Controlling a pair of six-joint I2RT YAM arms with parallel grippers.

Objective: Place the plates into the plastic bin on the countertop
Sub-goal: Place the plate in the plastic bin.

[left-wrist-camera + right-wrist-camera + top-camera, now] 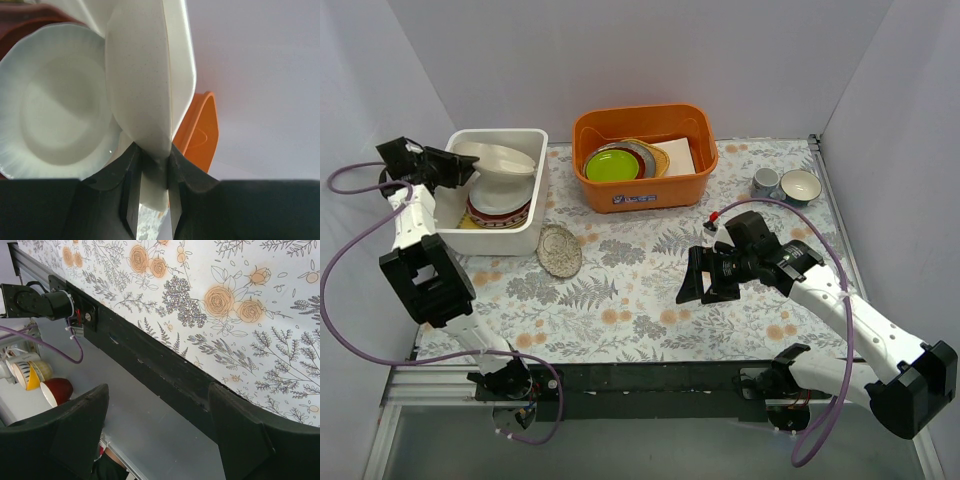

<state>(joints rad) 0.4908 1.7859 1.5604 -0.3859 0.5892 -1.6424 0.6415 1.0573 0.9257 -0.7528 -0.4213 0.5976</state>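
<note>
At ten o'clock, left hand (465, 168) clamps cream plate (500, 158) over white bin (505, 241), plates (500, 207) stacked inside; speckled oval plate (559, 250) lies unbinned on counter (640, 290); right hand (705, 277) spread apart.

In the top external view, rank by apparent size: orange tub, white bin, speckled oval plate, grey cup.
Largest: orange tub and white bin, too alike to rank.
Next: speckled oval plate.
Smallest: grey cup.
</note>
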